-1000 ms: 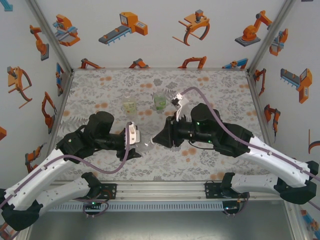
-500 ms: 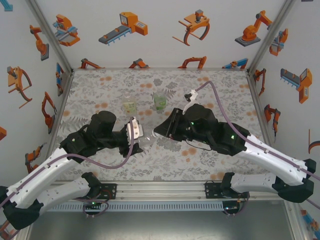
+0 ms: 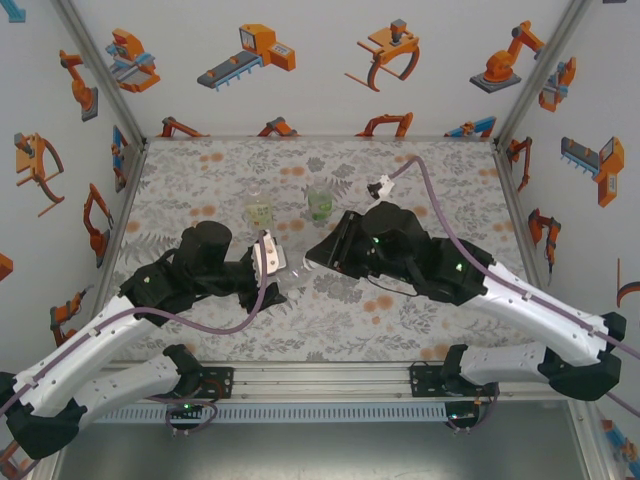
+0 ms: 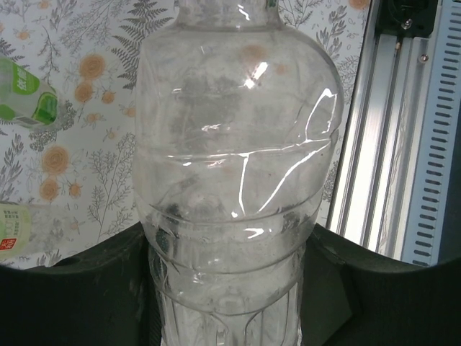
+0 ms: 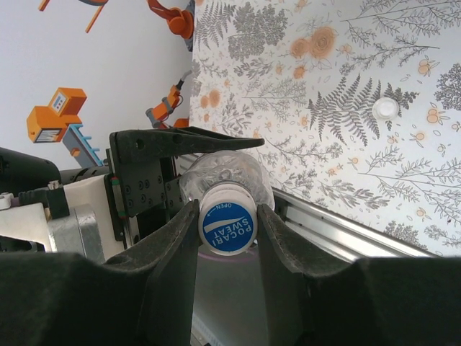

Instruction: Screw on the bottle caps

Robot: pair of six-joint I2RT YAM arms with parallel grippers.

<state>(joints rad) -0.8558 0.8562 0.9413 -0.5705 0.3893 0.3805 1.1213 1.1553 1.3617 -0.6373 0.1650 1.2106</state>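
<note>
In the left wrist view the colourless bottle (image 4: 230, 173) is large and close, and my left gripper (image 4: 227, 241) is shut on its lower body. My right gripper (image 5: 227, 210) is shut on a white bottle cap (image 5: 227, 228) with a blue label, seated on that bottle's neck (image 5: 229, 171). From above, the two grippers meet mid-table, left gripper (image 3: 272, 262) and right gripper (image 3: 312, 258), with the bottle (image 3: 293, 270) between them. The bright green bottle (image 3: 320, 203) and the pale yellow-green bottle (image 3: 258, 212) stand behind. Another white cap (image 5: 385, 108) lies loose on the cloth.
The floral tablecloth (image 3: 440, 180) covers the table inside white walls with orange robot pictures. An aluminium rail (image 4: 374, 144) runs along the near edge. A purple cable (image 3: 420, 170) loops over the right arm. The green bottle (image 4: 29, 104) and the pale one (image 4: 11, 234) stand behind the held bottle.
The right wrist has turned while shut on the cap, its cable plug swinging right and back. Both grippers and the bottle have shifted slightly away from the near edge.
</note>
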